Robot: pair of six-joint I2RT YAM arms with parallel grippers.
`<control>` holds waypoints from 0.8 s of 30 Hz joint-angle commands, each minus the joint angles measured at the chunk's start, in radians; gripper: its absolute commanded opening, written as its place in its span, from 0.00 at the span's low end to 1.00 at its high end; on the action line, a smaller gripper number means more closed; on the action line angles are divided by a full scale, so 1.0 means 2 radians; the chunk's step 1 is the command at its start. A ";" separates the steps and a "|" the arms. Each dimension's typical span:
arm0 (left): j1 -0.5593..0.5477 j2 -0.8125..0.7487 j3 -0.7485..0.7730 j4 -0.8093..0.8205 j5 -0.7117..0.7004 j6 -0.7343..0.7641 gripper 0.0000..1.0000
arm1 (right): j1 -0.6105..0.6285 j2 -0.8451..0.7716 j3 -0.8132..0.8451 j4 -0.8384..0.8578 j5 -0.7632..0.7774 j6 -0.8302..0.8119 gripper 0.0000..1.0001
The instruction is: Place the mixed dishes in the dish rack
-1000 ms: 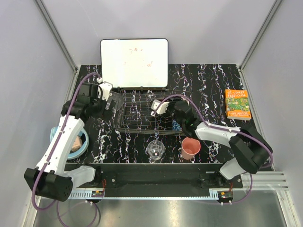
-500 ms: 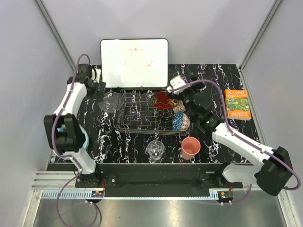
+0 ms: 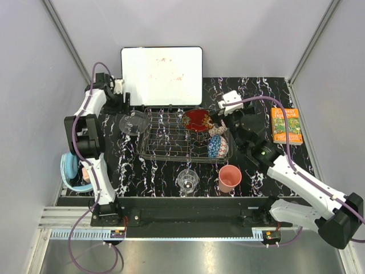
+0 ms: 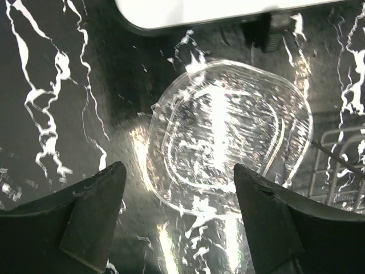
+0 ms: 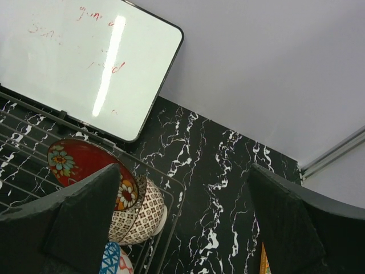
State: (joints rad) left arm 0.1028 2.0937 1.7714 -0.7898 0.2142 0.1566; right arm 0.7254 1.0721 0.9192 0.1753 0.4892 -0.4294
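Note:
The wire dish rack (image 3: 171,137) stands mid-table. At its right end are the red patterned bowl (image 3: 198,120), the beige netted bowl (image 3: 215,132) and the blue mosaic bowl (image 3: 217,146); all three also show in the right wrist view (image 5: 80,162) (image 5: 142,211) (image 5: 114,260). The clear glass plate (image 3: 135,123) lies on the table by the rack's left end. My left gripper (image 4: 179,228) is open above the plate (image 4: 228,134). My right gripper (image 5: 185,228) is open and empty just right of the bowls. The glass tumbler (image 3: 187,181) and pink cup (image 3: 230,178) stand in front of the rack.
The whiteboard (image 3: 162,76) leans at the back, just behind the rack. The orange book (image 3: 286,125) lies at the far right. The light blue basin lies at the left edge beside the left arm. The rack's corner (image 4: 342,165) shows right of the plate.
The left arm has swung to the back left, and the plate now lies beside the rack. The right gripper has drawn back to the right, and the red and beige bowls now show in the rack.

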 commanded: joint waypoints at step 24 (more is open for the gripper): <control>0.023 0.074 -0.023 -0.006 0.090 0.046 0.31 | -0.001 -0.059 -0.027 -0.039 0.018 0.051 0.99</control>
State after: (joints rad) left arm 0.1501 2.2425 1.7821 -0.7795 0.3473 0.2249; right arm 0.7254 0.9794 0.8738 0.0853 0.5068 -0.3428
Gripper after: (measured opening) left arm 0.400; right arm 0.993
